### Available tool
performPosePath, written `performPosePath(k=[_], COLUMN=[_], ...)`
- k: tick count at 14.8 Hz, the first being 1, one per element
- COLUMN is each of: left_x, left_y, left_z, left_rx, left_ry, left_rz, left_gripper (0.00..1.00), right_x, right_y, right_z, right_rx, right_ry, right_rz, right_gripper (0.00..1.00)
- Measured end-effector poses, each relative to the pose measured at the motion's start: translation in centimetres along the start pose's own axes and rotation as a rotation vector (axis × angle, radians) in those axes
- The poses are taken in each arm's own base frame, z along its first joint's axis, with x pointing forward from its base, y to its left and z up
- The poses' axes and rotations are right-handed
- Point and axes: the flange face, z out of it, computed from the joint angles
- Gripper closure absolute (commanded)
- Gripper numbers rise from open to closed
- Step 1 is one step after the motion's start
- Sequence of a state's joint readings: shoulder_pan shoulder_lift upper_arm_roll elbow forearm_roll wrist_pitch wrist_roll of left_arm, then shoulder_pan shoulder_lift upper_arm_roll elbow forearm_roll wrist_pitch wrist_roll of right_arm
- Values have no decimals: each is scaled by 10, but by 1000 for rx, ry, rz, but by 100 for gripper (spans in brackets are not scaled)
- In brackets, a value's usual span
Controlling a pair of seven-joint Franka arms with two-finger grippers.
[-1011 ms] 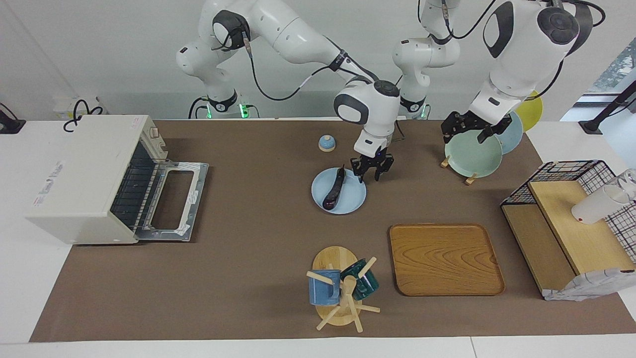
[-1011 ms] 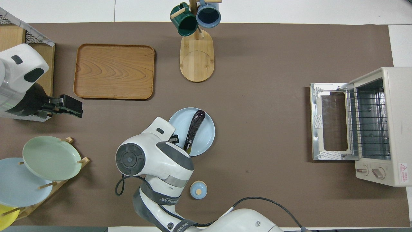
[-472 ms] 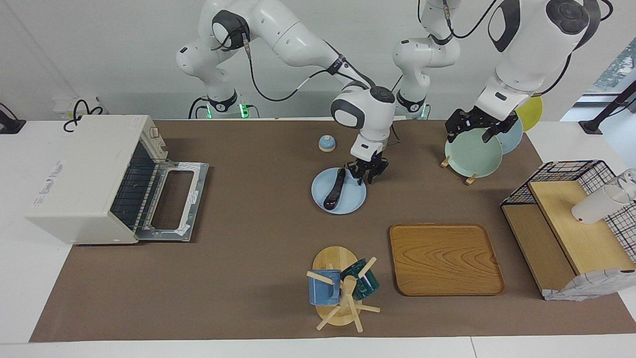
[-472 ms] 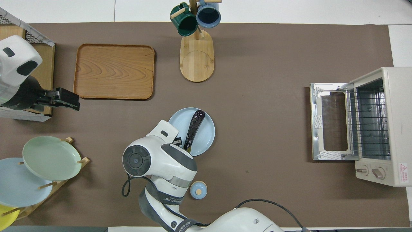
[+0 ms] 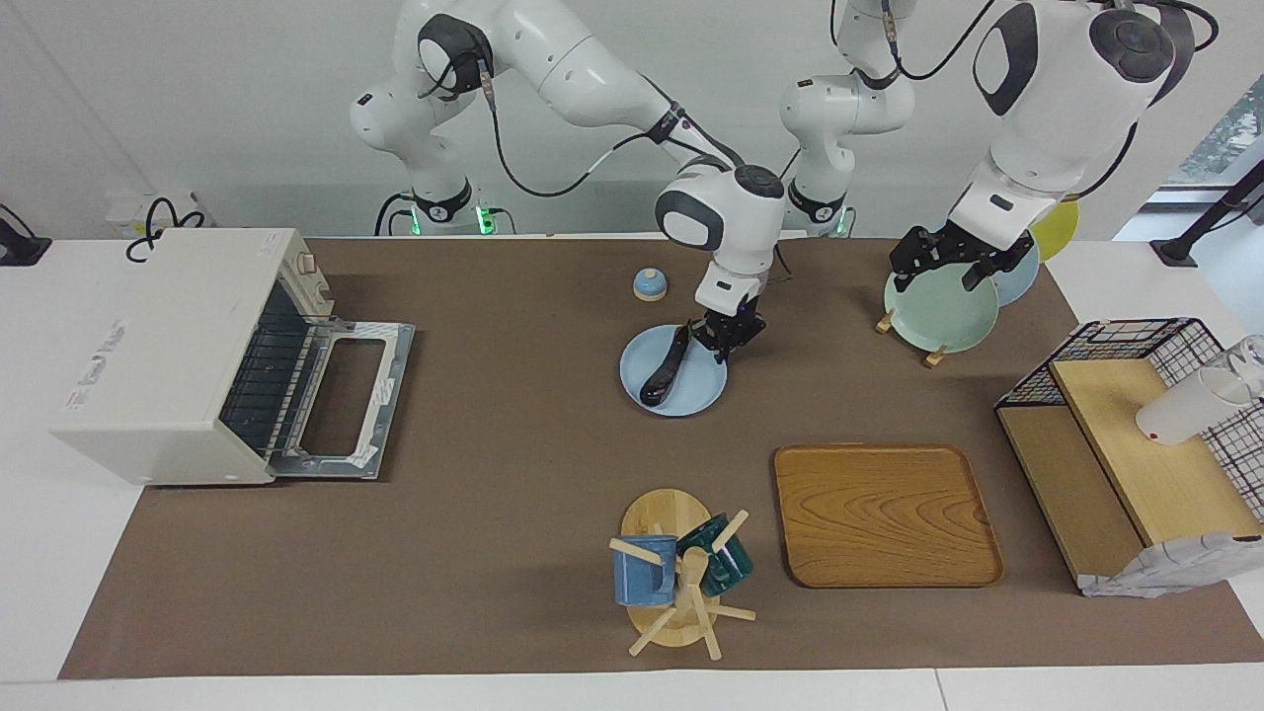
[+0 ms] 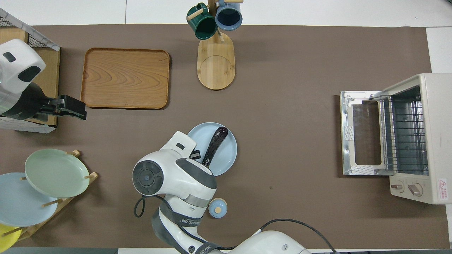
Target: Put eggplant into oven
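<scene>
The right pincer [image 5: 724,340] is hanging low at the eggplant's [image 5: 665,367] stem end by the blue plate [image 5: 701,385], its opening unreadable, while the glossy, likely slippery fruit is looking best gripped across its thicker middle.

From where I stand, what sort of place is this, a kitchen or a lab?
Probably a lab staged as a kitchen: two robot arms stand at a bare table set with a toaster oven, its door open, an eggplant on a plate, and a mug rack.
</scene>
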State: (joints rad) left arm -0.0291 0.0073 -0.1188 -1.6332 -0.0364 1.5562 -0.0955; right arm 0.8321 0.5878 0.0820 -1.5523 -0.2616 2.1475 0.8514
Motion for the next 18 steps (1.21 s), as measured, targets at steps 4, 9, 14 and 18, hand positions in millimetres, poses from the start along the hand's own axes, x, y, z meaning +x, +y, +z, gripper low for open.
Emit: performPosePath(k=[4, 9, 14, 18], left_x=[-5, -6, -8, -10], left_y=[0, 0, 0, 0], left_z=[-12, -12, -15, -18], left_rx=[1, 2, 2, 2], left_ry=[0, -8, -3, 3], left_rz=[1, 1, 1, 0], left_gripper=[0, 0, 0, 0], right_x=[18, 68, 61, 40], right_y=[46, 189, 367, 449], right_z=[-28, -52, -35, -30], right_rx=[-118, -177, -210, -208], right_ry=[-37, -87, -206, -265], right_rz=[48, 161, 196, 201], right_gripper=[100, 100, 100, 100])
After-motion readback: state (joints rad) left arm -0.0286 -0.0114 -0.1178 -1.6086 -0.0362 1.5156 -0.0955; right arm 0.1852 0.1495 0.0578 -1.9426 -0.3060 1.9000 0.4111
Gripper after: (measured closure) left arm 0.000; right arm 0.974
